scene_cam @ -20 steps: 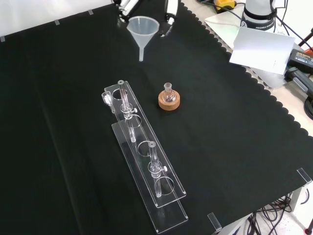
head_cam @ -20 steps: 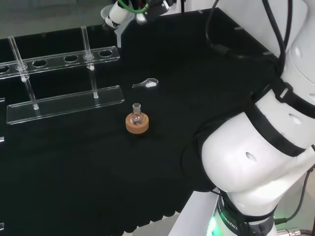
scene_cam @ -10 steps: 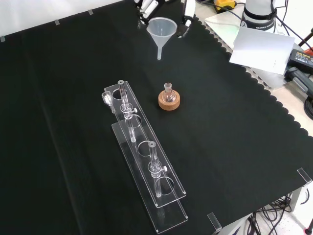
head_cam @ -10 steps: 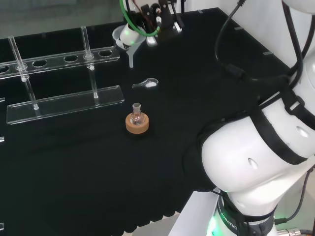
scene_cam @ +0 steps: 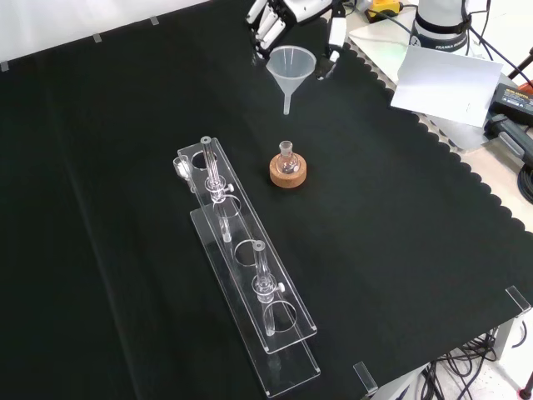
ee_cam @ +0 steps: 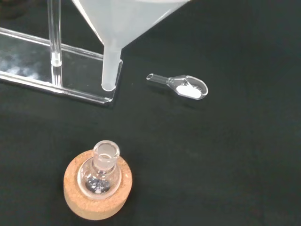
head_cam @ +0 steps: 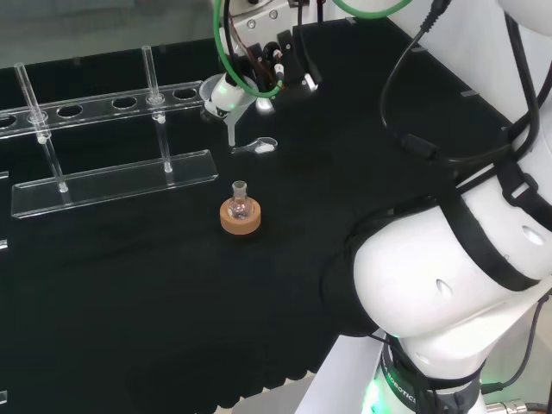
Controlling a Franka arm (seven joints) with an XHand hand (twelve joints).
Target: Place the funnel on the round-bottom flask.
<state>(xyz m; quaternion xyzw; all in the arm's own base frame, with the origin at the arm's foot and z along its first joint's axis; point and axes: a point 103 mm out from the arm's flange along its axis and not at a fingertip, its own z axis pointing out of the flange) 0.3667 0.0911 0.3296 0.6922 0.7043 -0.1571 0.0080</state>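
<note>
My hand is shut on a translucent white funnel, which hangs in the air with its stem pointing down. In the front view the funnel is above and slightly right of a small round-bottom flask that stands upright in a cork ring. In the head view the hand holds the funnel farther off than the flask and well above the cloth. The wrist view shows the funnel stem and the flask's open neck apart from it.
A clear plastic rack with upright glass tubes lies left of the flask in the front view. A small glass scoop with white powder lies on the cloth between funnel and flask in the head view. A white sheet rests at the bench's right edge.
The hand has carried the funnel rightward and lower in the front view, closer to the flask. In the head view it has come down and nearer. The flask has not moved.
</note>
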